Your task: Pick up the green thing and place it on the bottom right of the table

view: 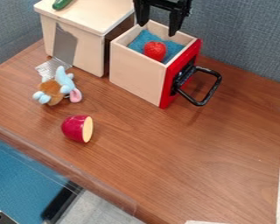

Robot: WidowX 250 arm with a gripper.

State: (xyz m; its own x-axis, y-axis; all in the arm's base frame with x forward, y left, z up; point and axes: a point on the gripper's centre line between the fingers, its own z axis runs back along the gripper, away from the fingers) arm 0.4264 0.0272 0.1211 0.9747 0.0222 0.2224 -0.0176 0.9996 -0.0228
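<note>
Though cut off by the top edge of the frame, and so hard to judge in full, probably a toy vegetable: the green thing (61, 3), lying on the pale top of the box (96, 14) at the upper left. Set wide apart at the top of the frame, right of centre, with nothing between: the fingers (176, 22), hanging over the far part of the drawer (136, 74) and its strawberry (155, 50). Well apart from the green thing, so in need of a move leftward first.

Likely to be light, stiff and smooth, probably hard plastic, and not easily broken. Rounded too, so apt to roll or squirt out if pinched near an end. Best taken across the narrow width, about mid-length, with one side of the grip on each flank and only moderate force. Better lifted straight up than dragged over the box's edge.

Then to be carried high past the drawer and its handle (209, 87), toward the bottom right of the frame, onto the bare wood of the surface (201, 157). To be lowered until touching and let go gently, to keep from rolling.
</note>
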